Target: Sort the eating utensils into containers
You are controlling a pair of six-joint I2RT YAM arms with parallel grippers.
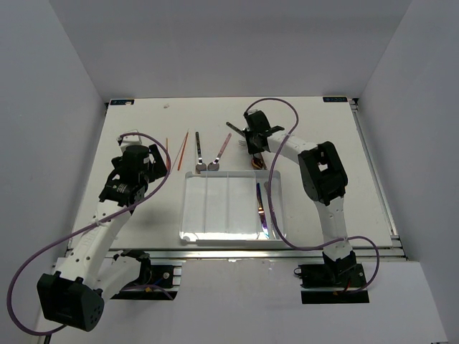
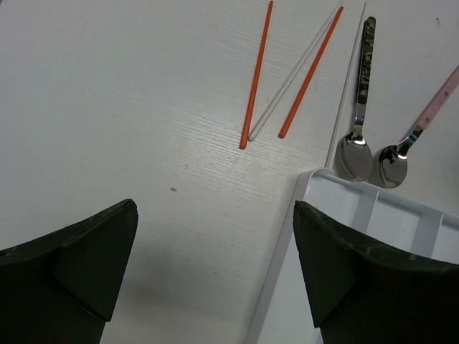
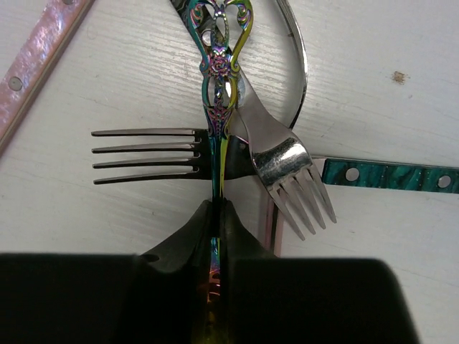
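My right gripper point(image 3: 217, 208) is shut on the ornate iridescent handle of a utensil point(image 3: 220, 68) that lies across a pile of forks. One fork point(image 3: 143, 150) points its tines left and a shiny fork point(image 3: 287, 161) points down-right; a teal handle point(image 3: 387, 174) runs to the right. In the top view this gripper point(image 1: 251, 143) is just behind the clear tray point(image 1: 185, 208). My left gripper point(image 2: 215, 265) is open and empty above the table, to the left of the tray. Two red-orange chopsticks point(image 2: 257, 75) point(image 2: 312, 72) and two spoons point(image 2: 362, 86) point(image 2: 423, 125) lie beyond it.
An iridescent utensil point(image 1: 261, 208) lies in the tray's right compartment. A pink handle point(image 3: 39, 43) lies at the left of the fork pile. The spoon bowls touch the tray's far rim. White walls close in the table on three sides.
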